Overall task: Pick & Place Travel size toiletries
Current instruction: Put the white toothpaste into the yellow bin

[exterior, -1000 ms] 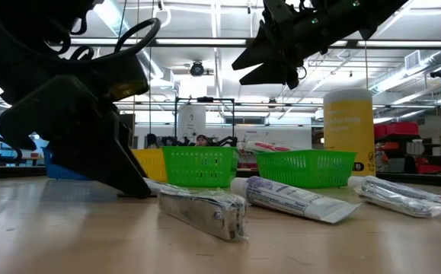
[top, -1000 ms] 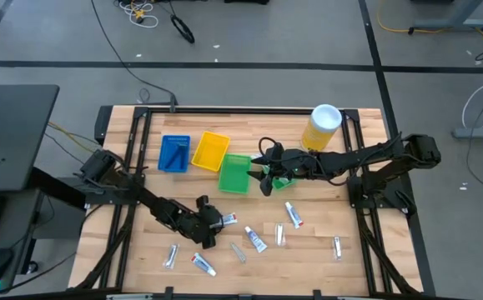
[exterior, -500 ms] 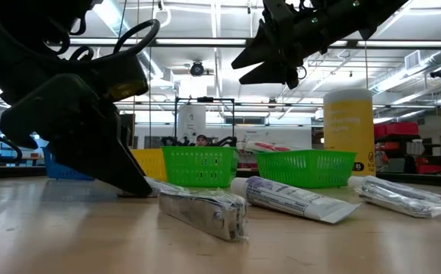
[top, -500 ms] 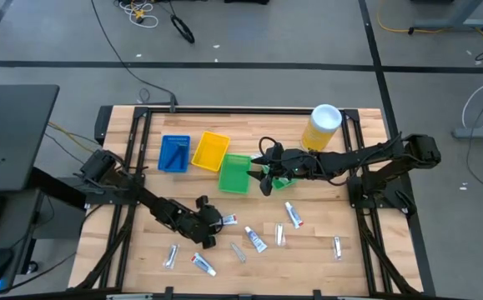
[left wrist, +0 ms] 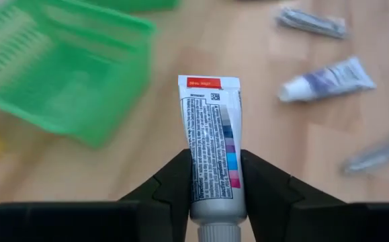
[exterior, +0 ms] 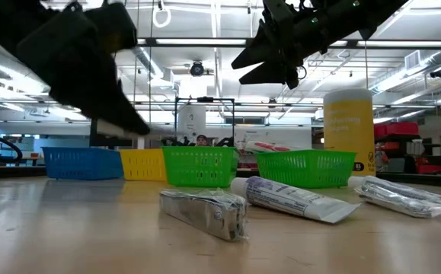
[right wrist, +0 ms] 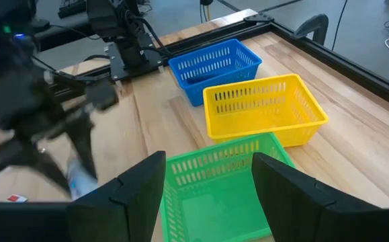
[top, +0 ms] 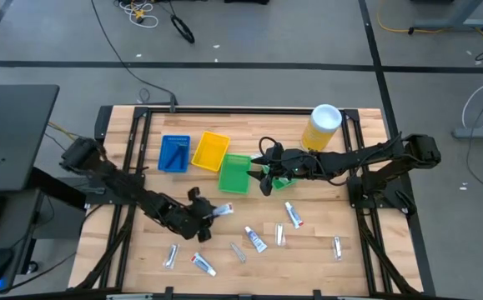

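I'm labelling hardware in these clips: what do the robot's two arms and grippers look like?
Both arms are black, slender and jointed. The left gripper has two broad, matte black tapered fingers; the right gripper has matching flat dark fingers. No coloured markings show.

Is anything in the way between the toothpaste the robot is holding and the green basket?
Nothing visible blocks it. The left hand holds the toothpaste tube above the table, and only bare wood lies between it and the nearer green basket. The right hand hovers open at that basket's far edge, not across the path.
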Motion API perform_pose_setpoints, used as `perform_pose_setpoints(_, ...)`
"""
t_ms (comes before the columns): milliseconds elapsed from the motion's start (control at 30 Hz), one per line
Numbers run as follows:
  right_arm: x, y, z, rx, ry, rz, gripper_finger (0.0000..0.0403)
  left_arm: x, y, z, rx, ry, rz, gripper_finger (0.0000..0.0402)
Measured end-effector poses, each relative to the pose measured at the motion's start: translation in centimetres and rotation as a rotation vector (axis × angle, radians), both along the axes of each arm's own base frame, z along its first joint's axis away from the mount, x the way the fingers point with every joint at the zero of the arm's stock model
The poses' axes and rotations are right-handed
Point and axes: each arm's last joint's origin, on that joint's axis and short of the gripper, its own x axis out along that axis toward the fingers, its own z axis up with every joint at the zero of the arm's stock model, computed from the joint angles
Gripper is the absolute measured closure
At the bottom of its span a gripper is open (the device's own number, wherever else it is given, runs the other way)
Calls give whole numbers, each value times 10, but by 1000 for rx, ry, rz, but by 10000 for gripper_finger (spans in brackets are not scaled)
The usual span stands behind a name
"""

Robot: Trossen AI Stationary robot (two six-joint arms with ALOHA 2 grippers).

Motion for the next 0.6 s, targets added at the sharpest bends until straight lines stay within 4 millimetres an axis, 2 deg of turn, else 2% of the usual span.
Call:
perform_pose_setpoints(200,0,0,0,0,-1,0,170,-15,30,32,119,-22,167,279)
perform_pose_setpoints(367,0,0,0,0,-1,0,170,-14,73,50,59,-78,374,279)
perform_pose_setpoints(500,0,0,0,0,-1,0,170,-7,113,50,79,-23,461,279)
perform_pose_setpoints(600,0,0,0,0,0,0,170,-4,144,41,10,62,486,279)
